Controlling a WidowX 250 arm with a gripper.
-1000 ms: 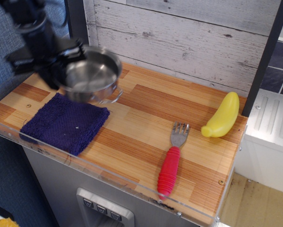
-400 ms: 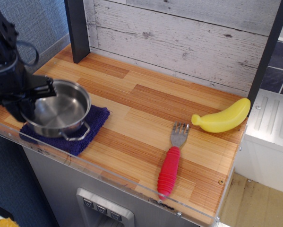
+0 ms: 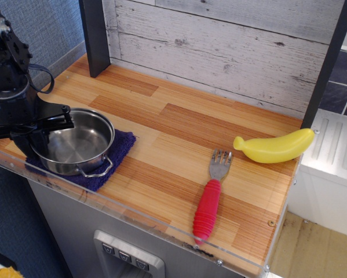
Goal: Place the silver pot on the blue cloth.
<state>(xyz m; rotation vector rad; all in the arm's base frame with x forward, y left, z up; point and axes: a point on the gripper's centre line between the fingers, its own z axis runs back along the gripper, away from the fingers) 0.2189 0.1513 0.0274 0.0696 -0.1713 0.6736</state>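
The silver pot [image 3: 79,145] sits upright on the blue cloth [image 3: 121,144] at the front left of the wooden counter. It covers most of the cloth; one wire handle [image 3: 98,171] points to the front. My black gripper [image 3: 41,131] is at the pot's left rim, with its jaws closed over the rim. The arm rises from it to the upper left.
A fork with a red handle [image 3: 211,200] lies at the front middle. A yellow toy banana [image 3: 274,147] lies at the right. A black post [image 3: 95,35] stands at the back left. A clear plastic lip [image 3: 132,211] runs along the counter's front edge.
The gripper carried the pot from above the back left down and forward onto the blue cloth. The pot now rests level. The banana has turned to lie flatter.
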